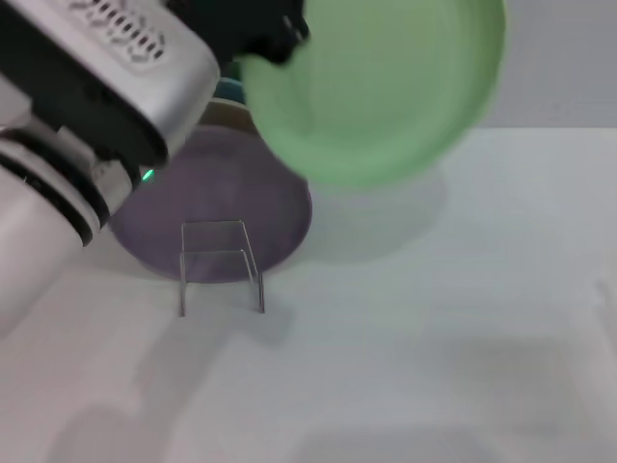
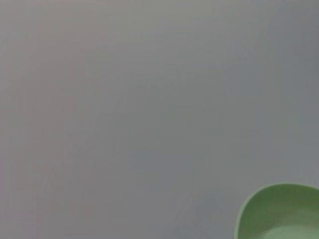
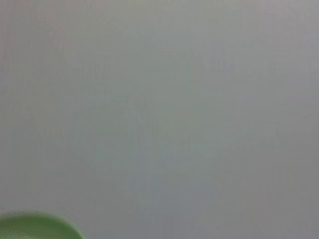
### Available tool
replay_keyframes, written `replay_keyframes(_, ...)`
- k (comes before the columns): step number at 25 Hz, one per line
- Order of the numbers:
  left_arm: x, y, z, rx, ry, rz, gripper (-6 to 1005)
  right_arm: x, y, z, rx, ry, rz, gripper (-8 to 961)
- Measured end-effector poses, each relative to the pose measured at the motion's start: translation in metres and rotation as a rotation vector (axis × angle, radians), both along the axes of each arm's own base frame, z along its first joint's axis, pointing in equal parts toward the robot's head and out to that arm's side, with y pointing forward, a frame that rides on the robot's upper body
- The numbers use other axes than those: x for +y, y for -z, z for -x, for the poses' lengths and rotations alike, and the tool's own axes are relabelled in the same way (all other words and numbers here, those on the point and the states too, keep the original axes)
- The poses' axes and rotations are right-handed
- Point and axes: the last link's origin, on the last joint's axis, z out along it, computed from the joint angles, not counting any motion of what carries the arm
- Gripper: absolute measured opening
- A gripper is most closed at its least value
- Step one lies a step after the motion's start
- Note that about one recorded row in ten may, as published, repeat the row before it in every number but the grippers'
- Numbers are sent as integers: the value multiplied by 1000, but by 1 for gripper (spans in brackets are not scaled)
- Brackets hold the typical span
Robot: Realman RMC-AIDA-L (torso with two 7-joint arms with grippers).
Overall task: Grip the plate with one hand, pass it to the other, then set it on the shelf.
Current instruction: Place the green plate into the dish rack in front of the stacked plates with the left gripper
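Note:
The pale mint-green plate (image 1: 386, 87) hangs tilted in the air above the back of the table. My left gripper (image 1: 277, 40), black on a thick white and silver arm with a green light, is shut on the plate's left rim. A piece of the plate's rim (image 2: 279, 211) shows in the left wrist view against a grey background. A green edge (image 3: 35, 228) also shows in a corner of the right wrist view. The wire shelf (image 1: 222, 265) stands on the table, below and left of the plate. My right gripper shows in no view.
A lilac-purple plate (image 1: 222, 193) stands upright just behind the shelf, with the edges of other dishes (image 1: 229, 101) behind it. The white table (image 1: 434, 338) stretches to the right and front of the shelf.

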Motion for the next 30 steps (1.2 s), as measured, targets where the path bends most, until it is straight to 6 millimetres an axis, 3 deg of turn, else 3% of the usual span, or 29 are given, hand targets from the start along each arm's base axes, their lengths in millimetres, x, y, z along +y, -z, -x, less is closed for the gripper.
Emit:
replay_keyframes(5, -29, 4, -7, 16, 171, -268, 34, 5, 0, 1, 0, -7, 11, 653)
replay_keyframes(8, -45, 1, 0, -63, 285, -393, 34, 6, 0, 2, 4, -16, 15, 653)
replay_keyframes(13, -57, -10, 46, -353, 399, -343, 35, 8, 0, 3, 3, -22, 18, 653)
replay_keyframes(20, -32, -11, 127, -473, 260, -294, 35, 11, 2, 6, 1, -39, 29, 653)
replay_keyframes(25, -13, -5, 159, -428, 167, -273, 35, 15, 4, 8, 5, -49, 48, 653)
replay_keyframes(30, -12, 1, 178, -412, 139, -239, 35, 16, 5, 9, 9, -49, 53, 653)
